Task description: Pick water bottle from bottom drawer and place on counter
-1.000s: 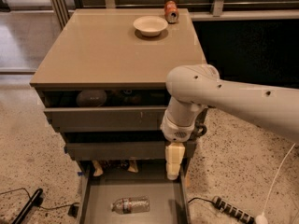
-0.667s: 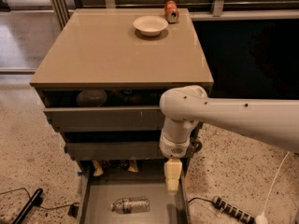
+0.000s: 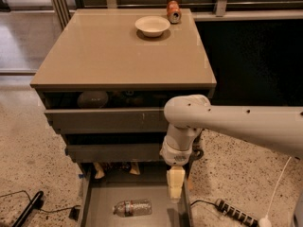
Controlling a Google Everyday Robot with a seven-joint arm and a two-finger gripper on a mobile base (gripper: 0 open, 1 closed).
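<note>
The water bottle (image 3: pixel 133 207), clear crinkled plastic with a pale label, lies on its side on the flat grey floor of the open bottom drawer (image 3: pixel 102 207). My gripper (image 3: pixel 175 186) hangs from the white arm above the drawer's right side, just right of and above the bottle, not touching it. It holds nothing that I can see. The tan counter (image 3: pixel 120 51) tops the cabinet above.
A white bowl (image 3: pixel 152 25) and an orange-red soda can (image 3: pixel 173 11) stand at the counter's back. Two upper drawers (image 3: pixel 106 119) are slightly open. Snack packets (image 3: pixel 113 168) lie at the bottom drawer's back. A power strip (image 3: pixel 234 213) and cables lie on the speckled floor.
The arm has moved left and down, bringing the gripper lower over the bottom drawer's right side. The bottle has not moved.
</note>
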